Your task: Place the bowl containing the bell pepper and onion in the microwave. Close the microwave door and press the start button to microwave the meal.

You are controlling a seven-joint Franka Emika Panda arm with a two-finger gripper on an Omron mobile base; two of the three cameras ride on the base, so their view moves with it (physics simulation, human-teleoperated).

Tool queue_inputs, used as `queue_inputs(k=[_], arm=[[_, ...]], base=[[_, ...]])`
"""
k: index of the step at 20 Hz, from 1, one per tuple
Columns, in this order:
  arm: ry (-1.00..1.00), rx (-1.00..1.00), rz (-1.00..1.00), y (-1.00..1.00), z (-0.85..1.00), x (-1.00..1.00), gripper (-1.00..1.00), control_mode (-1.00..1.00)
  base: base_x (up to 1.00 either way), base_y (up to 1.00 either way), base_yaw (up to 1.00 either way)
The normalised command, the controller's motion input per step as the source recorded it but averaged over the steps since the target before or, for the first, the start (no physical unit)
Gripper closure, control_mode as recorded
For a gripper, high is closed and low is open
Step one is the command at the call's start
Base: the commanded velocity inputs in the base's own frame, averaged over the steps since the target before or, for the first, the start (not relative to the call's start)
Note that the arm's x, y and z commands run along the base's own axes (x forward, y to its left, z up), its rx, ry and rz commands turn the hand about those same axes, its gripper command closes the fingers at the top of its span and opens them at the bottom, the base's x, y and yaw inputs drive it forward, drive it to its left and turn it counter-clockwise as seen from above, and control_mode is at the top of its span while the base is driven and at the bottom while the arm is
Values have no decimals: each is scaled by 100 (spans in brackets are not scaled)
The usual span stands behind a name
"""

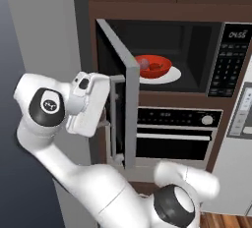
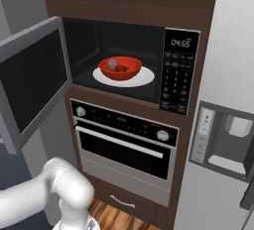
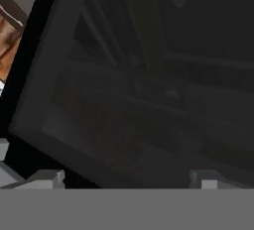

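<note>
The bowl [image 2: 120, 68] is already set on the white turntable plate [image 2: 144, 79] inside the microwave [image 2: 179, 70], with the onion [image 2: 113, 64] and bell pepper [image 2: 123, 68] in it. The microwave door [image 1: 129, 114] is open, swung out to the left. The gripper [image 1: 109, 119] is held against the door's outer face. Its fingertips [image 3: 47, 178] are seen set wide apart with nothing between them, though the dark glass in the hand view makes contact hard to judge.

Risk: if the door is pushed off-centre near its free edge, the fingers could slide off and the door be left ajar. The forearm is crowded by the wall on the left. Open room is found to the right, before the oven [image 2: 124, 137]. The button panel [image 2: 175, 83] is unobstructed.
</note>
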Motion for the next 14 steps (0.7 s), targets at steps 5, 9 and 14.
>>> queue_inputs(k=[5, 9, 14], arm=[[-15, 31, 0, -100, 0, -5, -100, -100], [-11, 33, 0, -100, 0, 9, -100, -100], [-11, 25, 0, -100, -3, 26, -100, -100]], base=[[0, 0, 0], [0, 0, 0], [0, 0, 0]])
